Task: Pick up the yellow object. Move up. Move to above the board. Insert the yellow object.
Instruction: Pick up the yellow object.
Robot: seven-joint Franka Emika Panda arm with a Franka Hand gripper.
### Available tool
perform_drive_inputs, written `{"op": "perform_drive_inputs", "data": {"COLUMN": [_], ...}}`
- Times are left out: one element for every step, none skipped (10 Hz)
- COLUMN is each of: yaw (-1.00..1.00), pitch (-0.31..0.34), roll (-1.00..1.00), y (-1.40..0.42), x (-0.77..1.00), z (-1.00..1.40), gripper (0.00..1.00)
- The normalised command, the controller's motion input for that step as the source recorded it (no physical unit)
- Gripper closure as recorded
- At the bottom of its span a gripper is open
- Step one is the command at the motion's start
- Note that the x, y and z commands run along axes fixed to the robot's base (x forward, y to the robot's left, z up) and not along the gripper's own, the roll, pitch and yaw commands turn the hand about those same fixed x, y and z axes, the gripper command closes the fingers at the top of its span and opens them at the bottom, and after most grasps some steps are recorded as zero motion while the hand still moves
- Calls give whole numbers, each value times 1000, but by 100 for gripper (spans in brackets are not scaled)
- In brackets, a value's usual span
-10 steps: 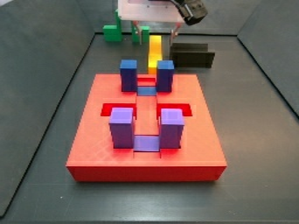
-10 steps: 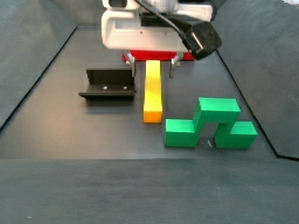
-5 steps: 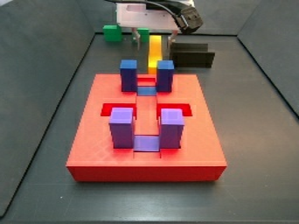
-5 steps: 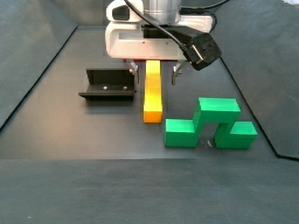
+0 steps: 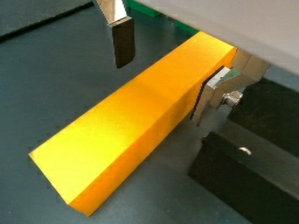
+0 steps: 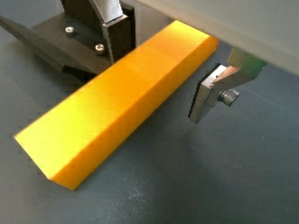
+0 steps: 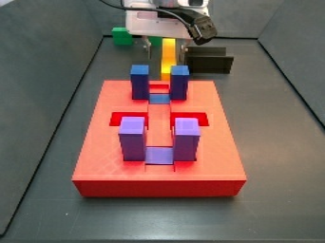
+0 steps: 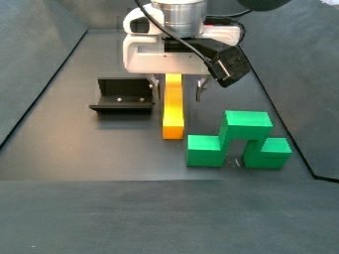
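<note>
Gripper (image 6: 170,61) straddles long yellow-orange bar (image 6: 117,101), silver fingers (image 5: 121,39) apart, not yet clamping. Bar looks rigid, light, smooth-faced; best gripped across narrow width.

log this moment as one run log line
phase: pick | pincer: open, fingers straddling yellow object at its middle | yellow object: flat on floor, not gripped | board: slot free

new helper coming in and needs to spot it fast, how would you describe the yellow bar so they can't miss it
Start at the large flat red board with blue and purple posts, then look past its far edge to the dark floor. There a long, narrow yellow-orange bar lies flat, with the end effector straddling its middle, fingers open. A dark L-shaped fixture and green blocks flank it; it alone is yellow and slender.
</note>
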Motion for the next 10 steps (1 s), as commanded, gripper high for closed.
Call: {"op": "perform_drive_inputs", "data": {"yaw": [-34, -14, 0, 0, 0, 0, 0, 0, 0, 0], "pitch": [0, 0, 0, 0, 0, 0, 0, 0, 0, 0], "roll": [-9, -20, 0, 0, 0, 0, 0, 0, 0, 0], "y": [0, 0, 0, 0, 0, 0, 0, 0, 0, 0], "x": [0, 0, 0, 0, 0, 0, 0, 0, 0, 0], "z": [-197, -177, 0, 0, 0, 0, 0, 0, 0, 0], "gripper": [0, 0, 0, 100, 100, 100, 100, 100, 100, 100]}}
